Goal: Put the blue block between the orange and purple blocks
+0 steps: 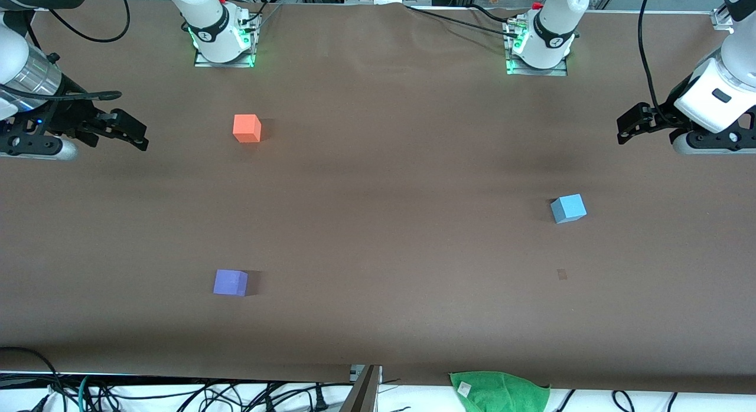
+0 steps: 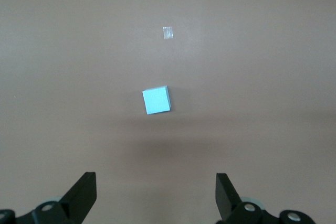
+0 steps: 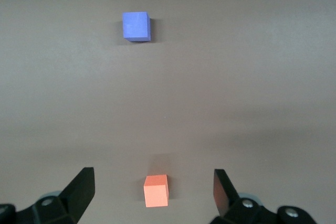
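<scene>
The blue block [image 1: 568,209] lies on the brown table toward the left arm's end; it also shows in the left wrist view [image 2: 156,100]. The orange block [image 1: 247,128] lies toward the right arm's end, near the bases. The purple block [image 1: 230,282] lies nearer the front camera than the orange one, in line with it, with bare table between them. My left gripper [image 1: 625,131] hangs open and empty over the table's end, apart from the blue block; its open jaws show in its wrist view [image 2: 156,192]. My right gripper [image 1: 133,131] is open and empty, up beside the orange block [image 3: 156,190], with the purple block [image 3: 136,26] farther off.
A green cloth [image 1: 499,391] lies at the table's front edge. A small tape mark [image 1: 561,274] sits on the table nearer the front camera than the blue block. Cables run along the front edge and by the arm bases [image 1: 221,40].
</scene>
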